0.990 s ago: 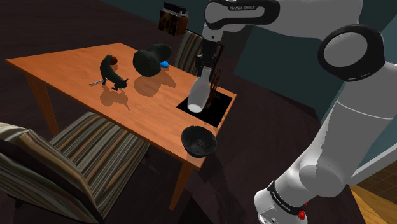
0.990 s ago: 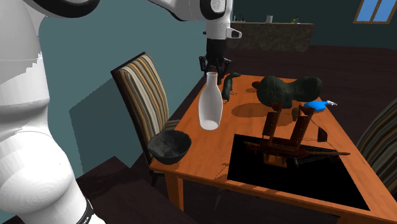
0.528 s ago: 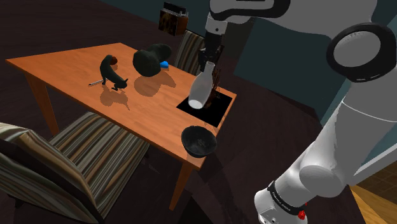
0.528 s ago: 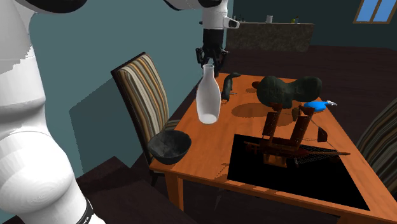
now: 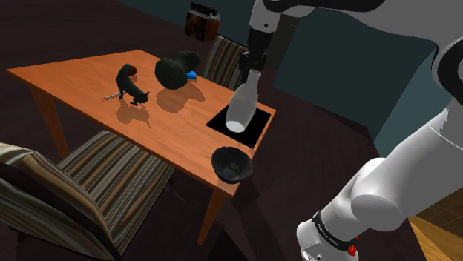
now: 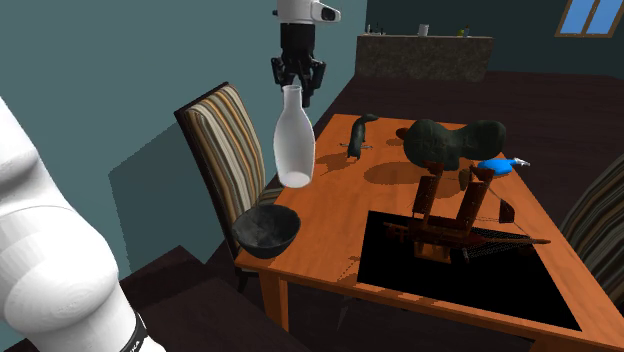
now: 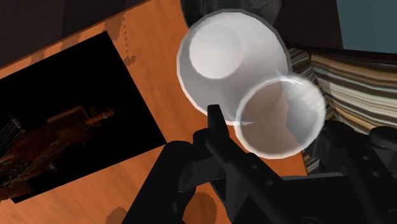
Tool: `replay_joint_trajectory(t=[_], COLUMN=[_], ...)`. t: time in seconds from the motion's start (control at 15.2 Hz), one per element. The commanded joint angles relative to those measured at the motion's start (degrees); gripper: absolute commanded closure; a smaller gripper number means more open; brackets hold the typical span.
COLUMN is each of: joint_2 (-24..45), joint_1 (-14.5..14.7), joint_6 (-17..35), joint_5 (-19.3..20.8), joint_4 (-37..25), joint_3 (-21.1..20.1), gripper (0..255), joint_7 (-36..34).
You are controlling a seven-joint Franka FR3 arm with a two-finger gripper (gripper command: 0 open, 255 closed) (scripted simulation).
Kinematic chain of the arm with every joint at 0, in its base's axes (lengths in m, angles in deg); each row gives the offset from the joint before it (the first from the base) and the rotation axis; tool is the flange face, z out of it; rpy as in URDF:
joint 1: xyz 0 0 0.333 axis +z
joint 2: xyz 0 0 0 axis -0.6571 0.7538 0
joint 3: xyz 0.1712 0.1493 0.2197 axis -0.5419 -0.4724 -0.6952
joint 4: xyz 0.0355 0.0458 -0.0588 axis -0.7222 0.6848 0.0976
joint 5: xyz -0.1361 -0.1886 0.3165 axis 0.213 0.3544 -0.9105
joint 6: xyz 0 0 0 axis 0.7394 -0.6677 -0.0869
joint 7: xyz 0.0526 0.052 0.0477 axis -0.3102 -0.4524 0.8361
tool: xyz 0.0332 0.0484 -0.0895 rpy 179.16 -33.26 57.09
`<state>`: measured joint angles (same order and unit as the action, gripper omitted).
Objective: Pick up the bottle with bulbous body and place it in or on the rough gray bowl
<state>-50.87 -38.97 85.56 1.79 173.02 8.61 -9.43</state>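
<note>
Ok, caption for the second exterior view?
Fingers hold the bottle by its neck above the table; the bowl sits at the corner.

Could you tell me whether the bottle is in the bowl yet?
No: the bottle hangs in the air from the hand; the bowl holds nothing.

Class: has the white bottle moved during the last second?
Yes: in the second exterior view the bottle rose and shifted left, towards the striped chair.

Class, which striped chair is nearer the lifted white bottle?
The chair on the bowl's side of the table, beside the bottle; the other chair stands opposite.
</note>
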Motion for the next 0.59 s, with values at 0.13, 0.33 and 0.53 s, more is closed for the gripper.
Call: replay_joint_trajectory(t=[0.13, 0.33, 0.53], joint_2=[-6.9, -12.5, -12.9], joint_1=[1.2, 2.3, 2.3], joint_6=[-3.1, -6.2, -3.9], joint_5=[-0.4, -1.1, -1.2], joint_4=[3.8, 6.3, 9.0], joint_3=[-1.6, -3.2, -3.2], gripper=[255, 255, 255], joint_7=[-2.7, -5.4, -5.4])
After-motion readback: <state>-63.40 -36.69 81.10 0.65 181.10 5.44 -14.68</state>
